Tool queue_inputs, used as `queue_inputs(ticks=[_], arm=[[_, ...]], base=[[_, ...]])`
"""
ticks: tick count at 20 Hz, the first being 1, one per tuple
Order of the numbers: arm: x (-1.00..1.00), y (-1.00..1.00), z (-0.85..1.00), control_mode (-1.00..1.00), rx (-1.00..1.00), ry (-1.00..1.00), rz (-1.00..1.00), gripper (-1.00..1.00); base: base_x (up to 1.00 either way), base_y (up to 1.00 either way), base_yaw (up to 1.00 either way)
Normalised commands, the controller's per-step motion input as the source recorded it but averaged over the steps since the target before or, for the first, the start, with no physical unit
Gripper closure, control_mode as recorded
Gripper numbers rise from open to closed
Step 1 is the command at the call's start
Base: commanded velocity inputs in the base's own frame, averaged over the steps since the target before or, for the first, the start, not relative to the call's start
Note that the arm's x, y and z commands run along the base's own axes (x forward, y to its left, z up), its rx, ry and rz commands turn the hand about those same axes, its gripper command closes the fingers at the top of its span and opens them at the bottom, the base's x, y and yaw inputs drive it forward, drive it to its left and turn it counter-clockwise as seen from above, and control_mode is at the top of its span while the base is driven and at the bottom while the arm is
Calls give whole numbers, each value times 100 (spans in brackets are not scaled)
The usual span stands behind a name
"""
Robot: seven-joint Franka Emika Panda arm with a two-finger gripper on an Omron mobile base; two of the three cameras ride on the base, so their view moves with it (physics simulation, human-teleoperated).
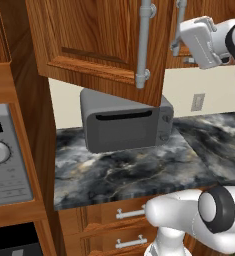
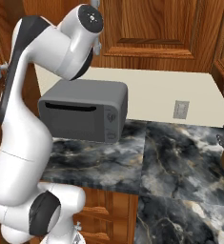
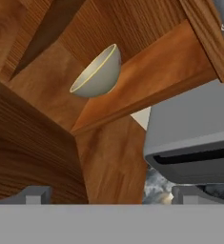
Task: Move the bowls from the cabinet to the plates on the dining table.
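One bowl (image 3: 98,72) sits on the cabinet (image 3: 147,78) shelf, upper middle of the hand view. It looks hard, smooth and breakable, so pinching its rim seems best. Both tool (image 3: 111,194) tips sit far apart at the bottom, holding nothing. Left base view: the door (image 1: 96,42) hangs open above the toaster oven (image 1: 125,120) on a marbled worktop (image 1: 139,167). Right base view: a wall outlet (image 2: 181,109) at middle right.

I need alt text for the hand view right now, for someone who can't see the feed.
A grey-olive bowl with a pale yellowish rim sits on the wooden shelf inside the open cabinet, seen tilted by the rolled camera. A grey toaster oven fills the right side, with marbled counter beneath it.
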Motion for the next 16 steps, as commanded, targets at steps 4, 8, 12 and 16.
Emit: queue_inputs(ticks=[4,8,12,16], arm=[[25,15,-10,-100,5,1,5,-100],[20,18,-10,-100,3,0,4,-100],[24,15,-10,-100,3,1,3,-100],[19,11,-7,-100,6,2,3,-100]], base=[[0,0,0],[0,0,0],[0,0,0],[0,0,0]])
